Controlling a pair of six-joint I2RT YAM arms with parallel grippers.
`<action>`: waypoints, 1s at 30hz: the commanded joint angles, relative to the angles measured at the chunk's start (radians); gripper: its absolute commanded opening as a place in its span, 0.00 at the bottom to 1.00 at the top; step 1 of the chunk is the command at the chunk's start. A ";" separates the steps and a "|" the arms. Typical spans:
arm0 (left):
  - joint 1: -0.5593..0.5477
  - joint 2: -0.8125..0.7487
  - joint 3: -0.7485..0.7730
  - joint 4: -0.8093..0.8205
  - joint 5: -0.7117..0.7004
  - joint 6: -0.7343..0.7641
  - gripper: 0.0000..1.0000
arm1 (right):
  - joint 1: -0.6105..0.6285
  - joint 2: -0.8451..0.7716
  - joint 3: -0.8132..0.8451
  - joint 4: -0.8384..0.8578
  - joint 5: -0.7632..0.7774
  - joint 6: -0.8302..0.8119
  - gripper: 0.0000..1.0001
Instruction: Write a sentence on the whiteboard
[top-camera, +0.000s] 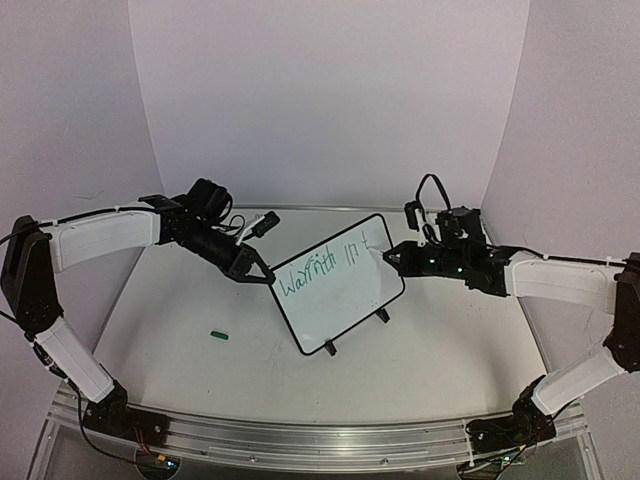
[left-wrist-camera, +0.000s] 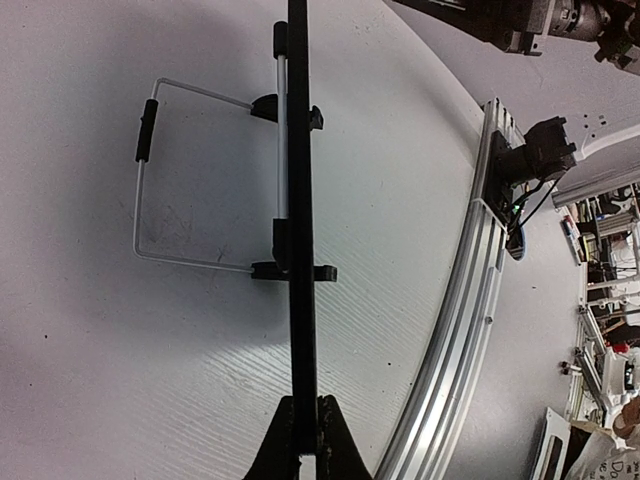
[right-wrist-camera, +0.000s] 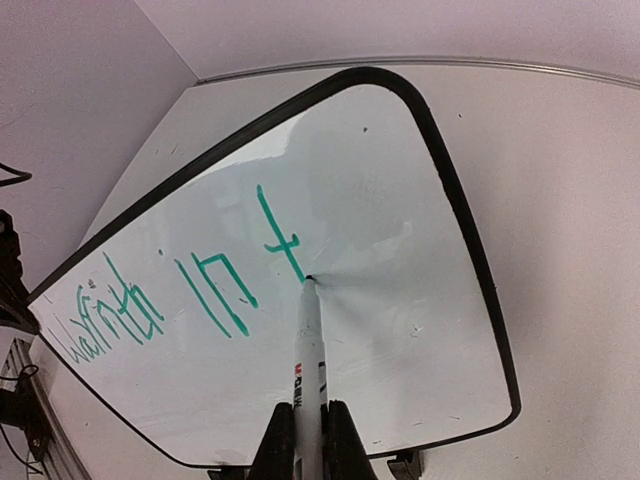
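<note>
While working near the middle of the table (top-camera: 150, 330), a little toward the far edge, has the whiteboard (top-camera: 345, 295) standing on two black feet (top-camera: 330, 349) and leaning back on a wire stand (left-wrist-camera: 140, 200), writing face turned up and toward the near edge.

Braces it with the left gripper (top-camera: 262, 275): fingers closed tight on the thin black frame (left-wrist-camera: 298, 200) at the board's left edge, seen edge-on from the left wrist. Judged to serve as an anchor, so that pen pressure neither tips a light board nor slides it toward the far edge.

Writes with the right gripper (top-camera: 390, 256): fingers clamped on the barrel of a marker (right-wrist-camera: 308, 340), held in line with the wrist, tip touching the white surface at the foot of the rightmost green stroke.

Shows green lettering (right-wrist-camera: 130, 310) running from the left edge most of the way across the board, with bare white to the right of the tip. Sentence judged part-written.

Has a small green cap (top-camera: 221, 335), probably the marker's, lying flat toward the near left corner, well apart from the board and out of reach of a sweeping arm.
</note>
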 joint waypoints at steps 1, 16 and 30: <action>-0.035 0.026 0.009 -0.046 -0.010 0.050 0.00 | -0.003 -0.033 0.022 -0.006 0.055 -0.005 0.00; -0.034 0.030 0.009 -0.045 -0.007 0.051 0.00 | -0.004 -0.049 0.118 -0.029 0.025 -0.048 0.00; -0.034 0.024 0.009 -0.047 -0.007 0.052 0.00 | -0.003 0.022 0.143 -0.031 0.031 -0.062 0.00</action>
